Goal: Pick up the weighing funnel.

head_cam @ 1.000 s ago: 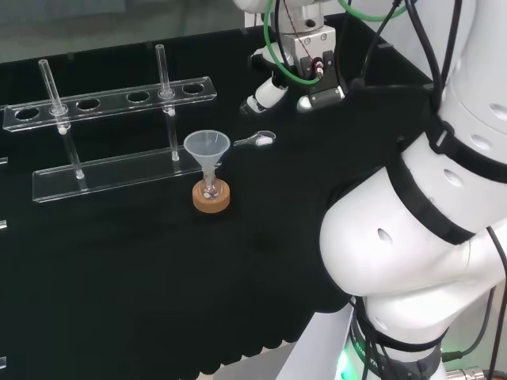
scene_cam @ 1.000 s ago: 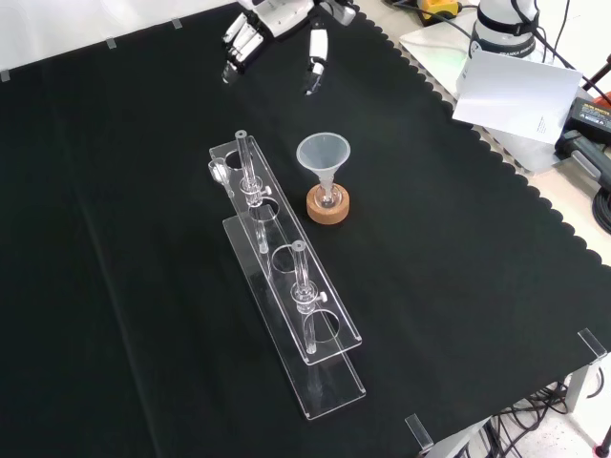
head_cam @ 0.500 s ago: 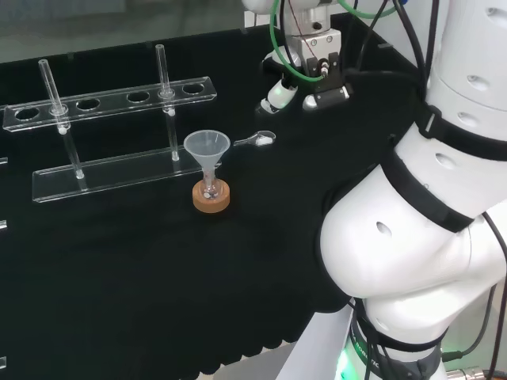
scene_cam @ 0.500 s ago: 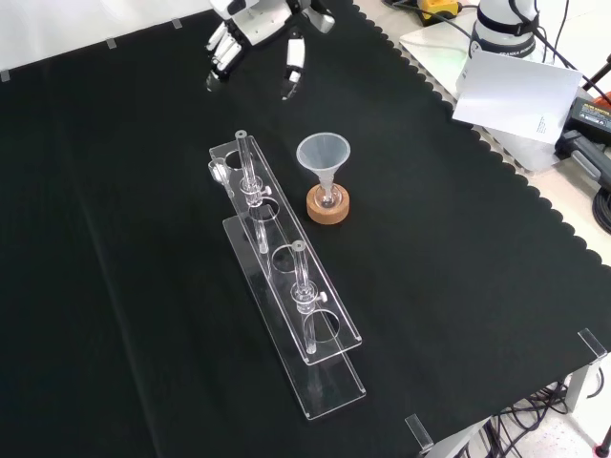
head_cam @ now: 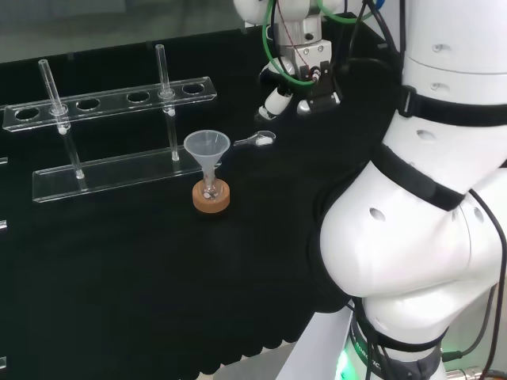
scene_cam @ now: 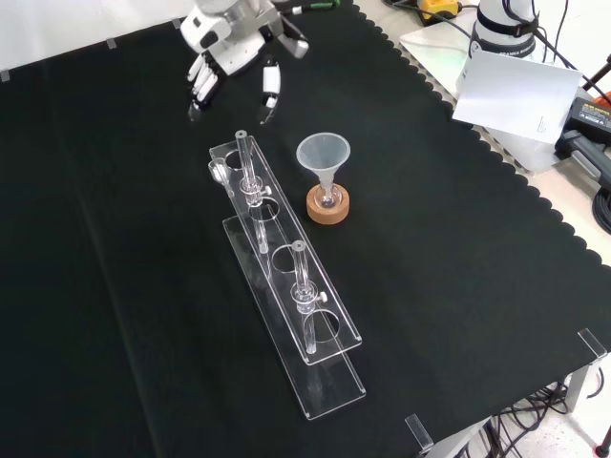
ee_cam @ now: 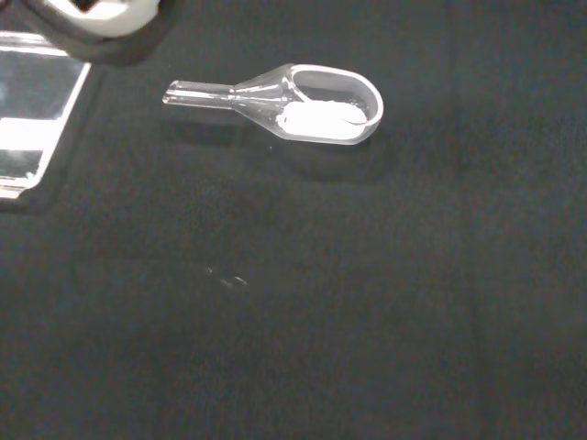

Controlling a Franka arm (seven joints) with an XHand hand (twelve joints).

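Hand (scene_cam: 232,46): upper left of the front view, held above the tabletop (scene_cam: 458,286); fingers (scene_cam: 199,84) straight and pointing down, thumb (scene_cam: 269,88) spread apart from them, nothing between; open and empty.
Hand in head view (head_cam: 276,98): top centre, left of the big white arm links, up and to the right of the weighing funnel (head_cam: 258,140) and clear of it.
Weighing funnel in head view: lying flat on the black cloth near frame centre, just right of the funnel's mouth, stem towards the funnel, apart from the rack (head_cam: 111,99).
Weighing funnel in front view (scene_cam: 219,173): a faint clear shape against the rack's upper end; touching or apart cannot be told from here.
Weighing funnel in wrist view (ee_cam: 316,105): scoop and short stem plain to see, with white powder (ee_cam: 321,117) lying in the bowl.
Funnel (head_cam: 207,146): mouth up, stem in a small flask (head_cam: 210,188) on a cork ring (head_cam: 211,199); right of the rack in the front view, below it in the head view.
Rack: clear, long, two tubes (scene_cam: 246,162) upright in it.
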